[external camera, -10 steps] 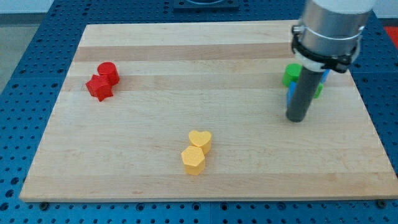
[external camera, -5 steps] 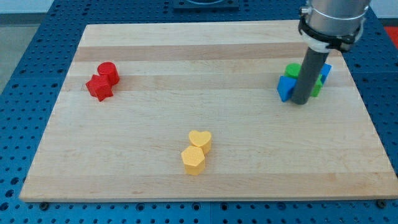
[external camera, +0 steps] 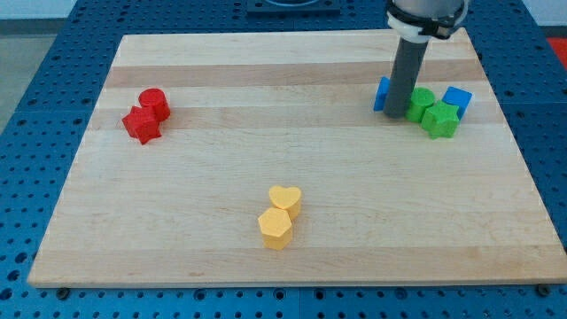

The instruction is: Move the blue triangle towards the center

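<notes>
The blue triangle (external camera: 382, 93) lies near the view's top right, mostly hidden behind my rod. My tip (external camera: 396, 119) rests on the board at the triangle's lower right side, between it and the green blocks. A green round block (external camera: 422, 100) and a green star-like block (external camera: 440, 119) sit just right of the tip. A second blue block (external camera: 457, 99) sits at their right.
A red cylinder (external camera: 155, 102) and a red star-like block (external camera: 140, 124) sit together at the view's left. A yellow heart (external camera: 285, 198) and a yellow hexagon (external camera: 275, 228) sit together at the bottom middle. The wooden board (external camera: 292, 133) lies on a blue perforated table.
My tip has moved up and to the view's left, from below the cluster to its left side. The blue triangle now sits higher and further left, apart from the green blocks.
</notes>
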